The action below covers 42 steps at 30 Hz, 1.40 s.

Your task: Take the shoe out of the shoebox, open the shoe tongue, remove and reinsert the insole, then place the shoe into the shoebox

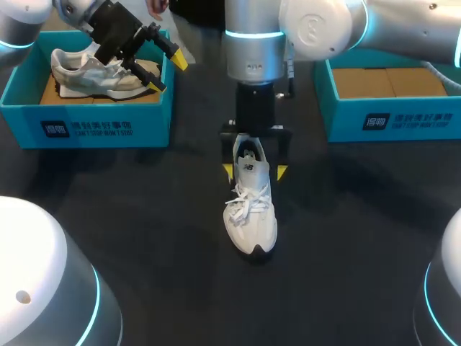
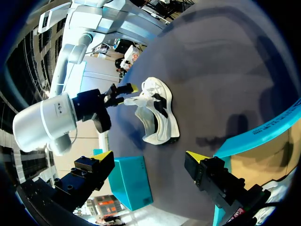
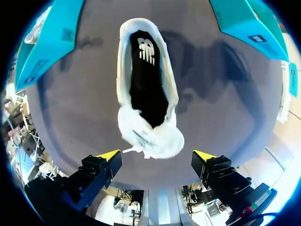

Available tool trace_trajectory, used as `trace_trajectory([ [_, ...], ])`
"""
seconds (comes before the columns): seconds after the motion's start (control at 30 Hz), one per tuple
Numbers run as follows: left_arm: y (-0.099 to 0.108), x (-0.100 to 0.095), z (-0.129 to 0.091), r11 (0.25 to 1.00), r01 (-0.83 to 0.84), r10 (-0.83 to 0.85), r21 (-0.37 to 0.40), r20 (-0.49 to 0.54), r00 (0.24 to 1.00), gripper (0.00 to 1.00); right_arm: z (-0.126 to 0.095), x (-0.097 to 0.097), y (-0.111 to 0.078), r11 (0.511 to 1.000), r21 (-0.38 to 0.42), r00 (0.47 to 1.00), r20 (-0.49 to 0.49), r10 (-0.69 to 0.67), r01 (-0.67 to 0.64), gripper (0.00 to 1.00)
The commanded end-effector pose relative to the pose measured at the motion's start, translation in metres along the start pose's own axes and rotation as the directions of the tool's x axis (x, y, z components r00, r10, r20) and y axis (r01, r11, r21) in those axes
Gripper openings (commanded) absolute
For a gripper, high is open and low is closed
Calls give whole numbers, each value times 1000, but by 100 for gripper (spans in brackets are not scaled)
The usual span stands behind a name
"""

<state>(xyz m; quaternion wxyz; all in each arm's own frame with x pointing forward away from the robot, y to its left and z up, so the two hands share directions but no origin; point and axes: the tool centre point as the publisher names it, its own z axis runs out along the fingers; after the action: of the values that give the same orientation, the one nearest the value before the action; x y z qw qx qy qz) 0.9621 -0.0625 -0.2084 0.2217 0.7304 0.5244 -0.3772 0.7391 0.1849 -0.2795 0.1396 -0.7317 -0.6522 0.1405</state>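
Observation:
A white laced shoe (image 1: 251, 216) stands upright on the dark table in the middle, heel towards the far side. Its dark insole (image 3: 148, 80) shows through the opening. My right gripper (image 1: 255, 171) hangs open just above the heel end, one yellow tip on each side of the shoe. In the right wrist view the shoe (image 3: 148, 108) lies ahead of the open gripper (image 3: 157, 155), apart from both tips. My left gripper (image 1: 167, 73) is open and empty over the right rim of the left teal shoebox (image 1: 86, 126). From the left wrist, the shoe (image 2: 157, 110) lies far ahead of that gripper (image 2: 150, 157).
A second grey-white shoe (image 1: 94, 72) lies in the left shoebox. Another teal shoebox (image 1: 389, 115) at the back right holds only brown cardboard. Both boxes flank the shoe in the right wrist view.

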Motion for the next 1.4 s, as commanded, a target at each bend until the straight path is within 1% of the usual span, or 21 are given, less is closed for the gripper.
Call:
trace_trajectory([
  [0.03,0,0,0,1000,-1,1,2,-3,1000,100,7,-3,-9,1000,-21,999,-33,2,-3,83],
  [0.07,0,0,0,1000,-1,1,2,-3,1000,100,8,-2,-10,1000,-22,999,-39,1,-2,71],
  [0.1,0,0,0,1000,-1,1,2,-3,1000,100,9,-1,-11,1000,-23,999,-43,1,-2,49],
  [0.13,0,0,0,1000,-1,1,2,-3,1000,100,11,0,-12,1000,-23,999,-46,1,-2,47],
  [0.2,0,0,0,1000,-1,1,2,-3,1000,100,14,-1,-14,1000,-23,999,-52,3,-4,46],
  [0.27,0,0,0,1000,-1,1,2,-3,1000,100,14,4,-15,1000,-26,999,-54,3,-5,44],
  [0.33,0,0,0,1000,-1,1,2,-3,1000,100,16,5,-17,999,-31,998,-56,4,-6,40],
  [0.5,0,0,0,1000,-1,1,2,-3,1000,100,20,4,-21,999,-33,998,-57,19,-21,40],
  [0.63,0,0,0,1000,-1,1,2,-3,1000,100,19,2,-20,998,-56,999,-48,26,-28,41],
  [0.77,0,0,0,1000,-1,1,2,-3,1000,100,20,-1,-11,997,-71,999,-46,12,-16,41],
  [1.0,0,0,0,1000,-1,1,2,-3,1000,100,14,3,13,993,-105,998,-39,-50,45,40],
  [1.23,0,0,0,1000,-1,1,2,-3,1000,100,9,1,35,987,-134,995,-20,-95,92,37],
  [1.4,0,0,0,1000,-1,1,2,-3,1000,100,11,-3,50,983,-138,992,-15,-121,118,35],
])
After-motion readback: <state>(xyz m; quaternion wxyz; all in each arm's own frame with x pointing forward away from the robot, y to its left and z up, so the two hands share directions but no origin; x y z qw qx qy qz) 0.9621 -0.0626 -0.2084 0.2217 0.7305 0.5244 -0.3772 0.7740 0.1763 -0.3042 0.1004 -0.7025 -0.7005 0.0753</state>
